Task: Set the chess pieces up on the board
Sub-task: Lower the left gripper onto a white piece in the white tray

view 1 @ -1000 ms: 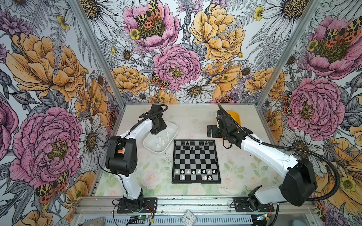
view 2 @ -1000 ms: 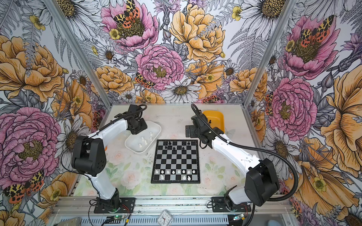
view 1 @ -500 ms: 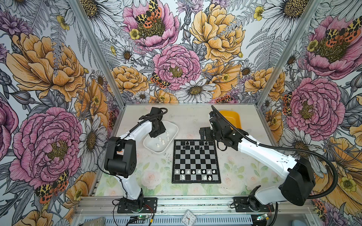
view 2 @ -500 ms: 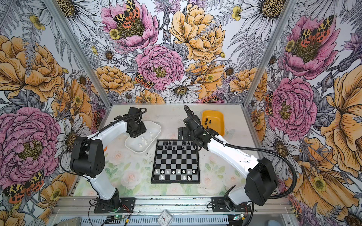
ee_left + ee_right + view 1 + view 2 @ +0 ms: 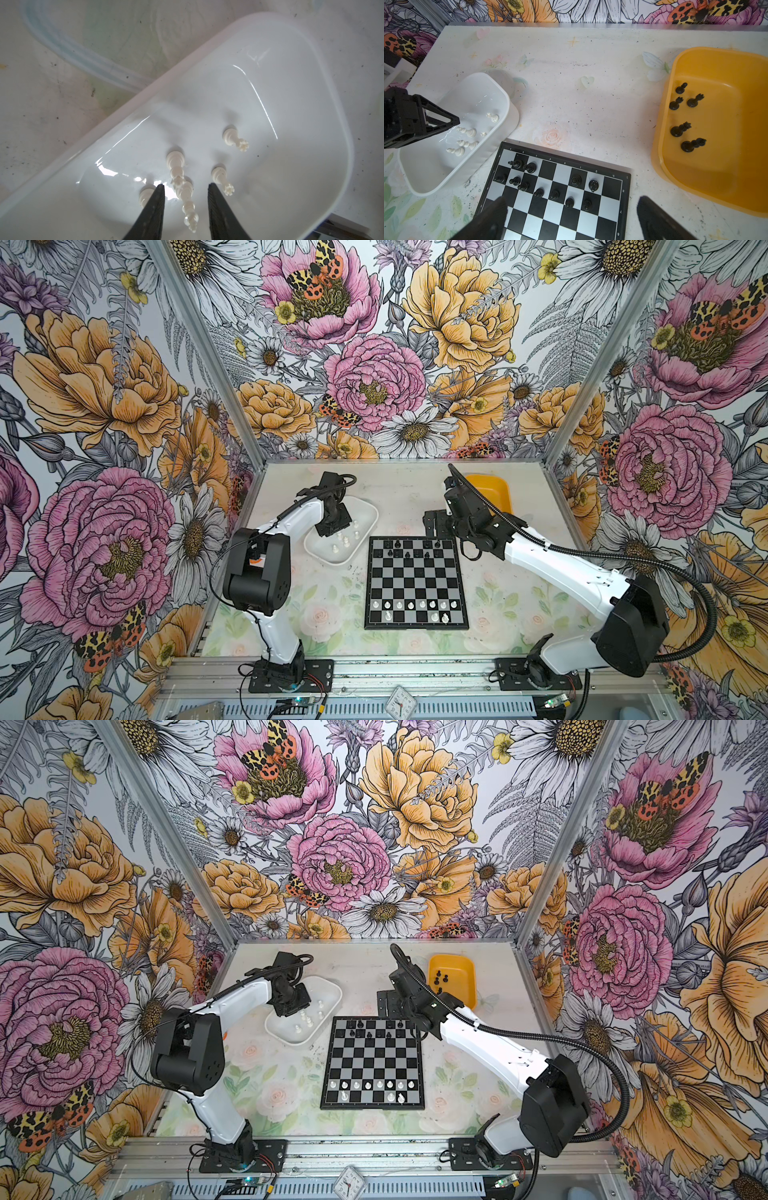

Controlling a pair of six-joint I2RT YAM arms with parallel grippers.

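Most tiny plastic chessmen (image 5: 538, 193) stand on the black-and-silver checkered board (image 5: 415, 580), the white tub (image 5: 481, 89) and the yellow tub (image 5: 726, 166) keep five each; left gripper (image 5: 185, 185) narrow but empty, right gripper (image 5: 572, 198) wide.

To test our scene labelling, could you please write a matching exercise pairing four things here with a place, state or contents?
1. white tub
2. yellow tub
3. left gripper
4. right gripper

A. open wide at the board's far edge
B. holds loose black pieces
C. among loose white pieces, jaws apart
D. holds loose white pieces

Pairs: 1-D, 2-B, 3-C, 4-A.
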